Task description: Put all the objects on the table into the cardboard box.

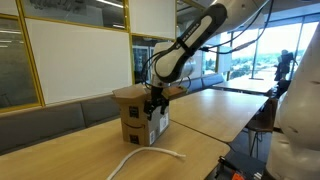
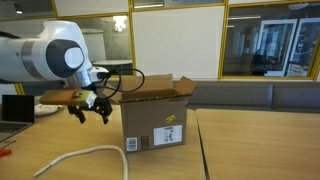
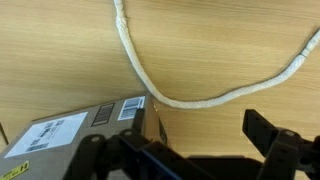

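A cardboard box (image 1: 143,112) with open flaps stands on the wooden table; it also shows in an exterior view (image 2: 155,115) and at the lower left of the wrist view (image 3: 70,135). A white rope (image 1: 140,158) lies curved on the table in front of the box, seen also in an exterior view (image 2: 85,156) and across the wrist view (image 3: 190,95). My gripper (image 2: 92,108) hangs above the table beside the box and above the rope. Its fingers (image 3: 185,135) are spread apart with nothing between them.
More wooden tables (image 1: 215,105) stretch behind and to the side. A laptop (image 2: 15,108) sits on the table at the left of an exterior view. Glass walls and whiteboards stand behind. The table edge (image 1: 215,158) runs near the rope.
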Robot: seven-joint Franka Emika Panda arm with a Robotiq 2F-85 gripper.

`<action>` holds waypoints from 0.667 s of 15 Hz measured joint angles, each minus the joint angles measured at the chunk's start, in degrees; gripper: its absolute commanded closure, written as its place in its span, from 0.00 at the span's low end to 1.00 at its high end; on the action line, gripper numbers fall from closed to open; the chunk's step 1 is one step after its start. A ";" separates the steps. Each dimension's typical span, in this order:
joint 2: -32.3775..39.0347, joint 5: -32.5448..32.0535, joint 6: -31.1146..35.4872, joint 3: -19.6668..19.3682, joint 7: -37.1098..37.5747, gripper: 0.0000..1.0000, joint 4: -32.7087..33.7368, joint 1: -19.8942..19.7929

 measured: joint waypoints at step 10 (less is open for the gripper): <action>15.48 -15.66 16.21 -4.07 5.26 0.00 -0.70 -4.73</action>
